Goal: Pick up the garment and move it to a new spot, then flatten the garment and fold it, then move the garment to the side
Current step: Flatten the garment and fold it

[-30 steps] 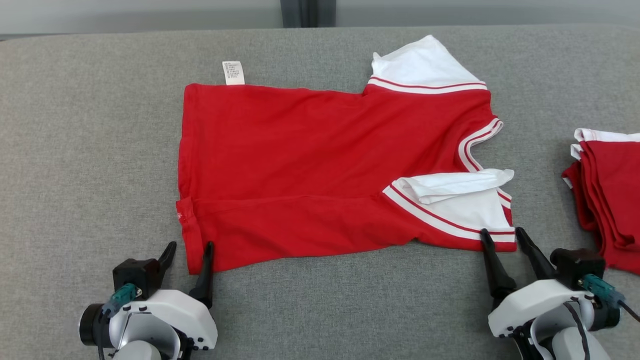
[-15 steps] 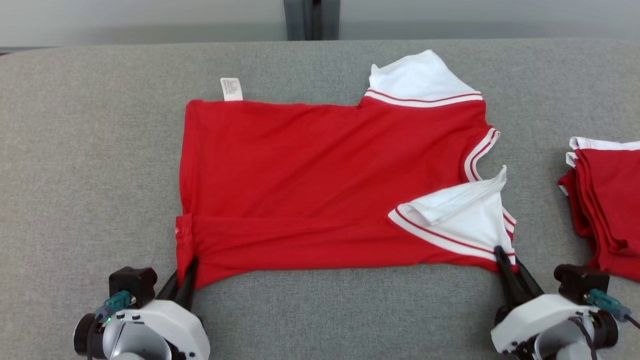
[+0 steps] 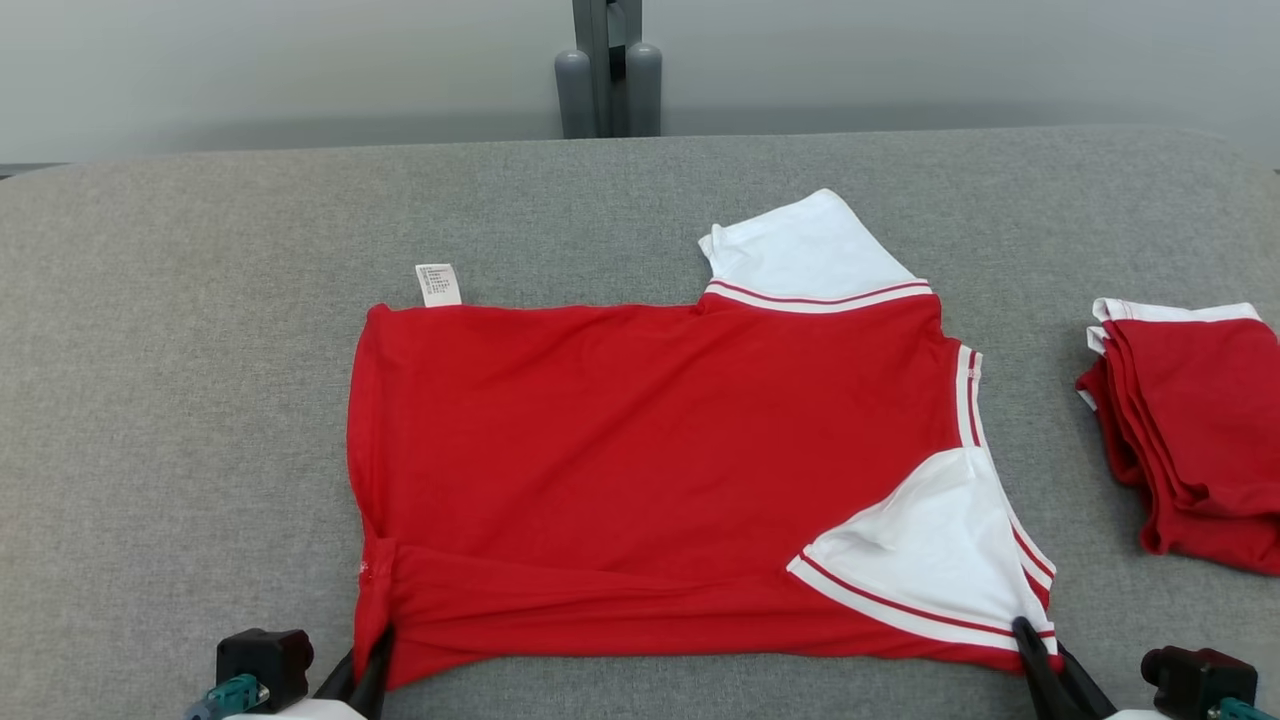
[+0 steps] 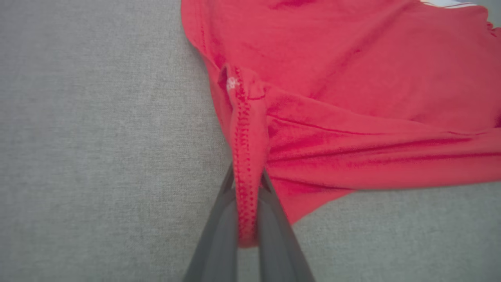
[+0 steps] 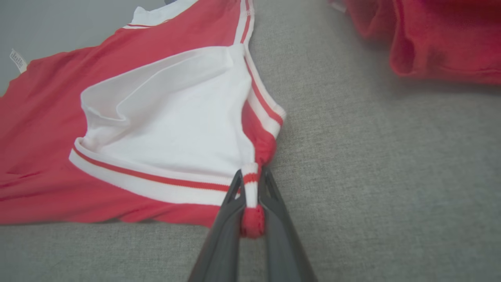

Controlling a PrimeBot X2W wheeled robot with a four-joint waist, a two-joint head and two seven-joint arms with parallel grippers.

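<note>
My left jaws, wide a second ago, now pinch the garment (image 3: 650,450) by its hem corner (image 4: 244,211); my right jaws, likewise closed, clamp the striped shoulder corner. It lies spread mid-surface (image 3: 180,400).

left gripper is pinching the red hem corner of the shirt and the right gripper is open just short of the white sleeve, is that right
Not quite. The right gripper is not open: its jaws are shut on the striped shoulder corner of the shirt, as the right wrist view shows. The left gripper is pinching the red hem corner, as you said.
</note>
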